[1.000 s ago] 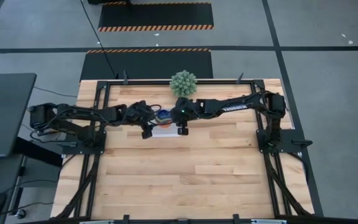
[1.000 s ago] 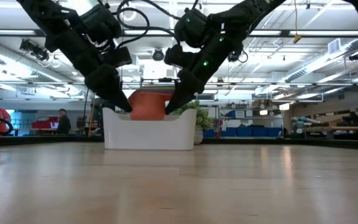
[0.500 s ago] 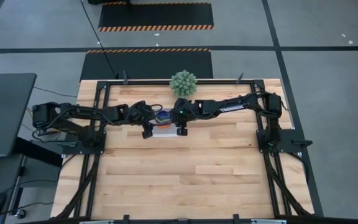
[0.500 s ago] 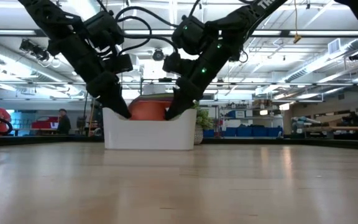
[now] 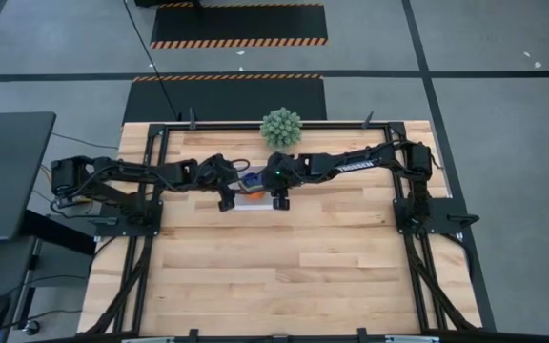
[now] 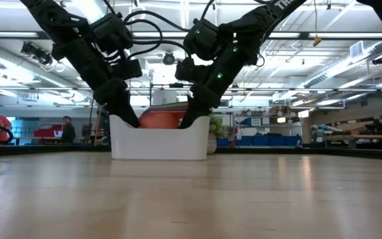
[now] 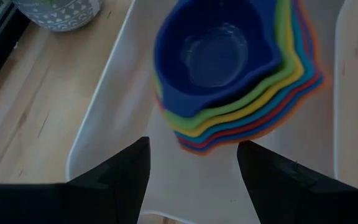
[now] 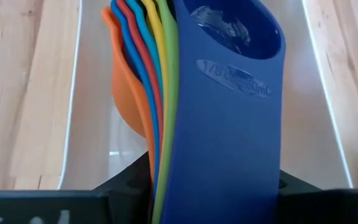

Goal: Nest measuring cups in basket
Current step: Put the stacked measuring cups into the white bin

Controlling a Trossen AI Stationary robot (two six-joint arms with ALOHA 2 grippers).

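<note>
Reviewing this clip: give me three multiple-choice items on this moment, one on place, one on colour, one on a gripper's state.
1. Where is the stack of measuring cups?
A. over the white basket
B. on the bare table beside the plant
C. on the floor

2. Which colour is the innermost cup?
A. orange
B. yellow
C. dark blue

3. What is the right gripper doing?
A. open above the table
B. shut on the stacked handles
C. parked off the table

Answers:
1 A, both wrist views show basket walls around the stack.
2 C, dark blue sits inside green.
3 B, the handles run down between its fingers; the left gripper is open nearby.
</note>
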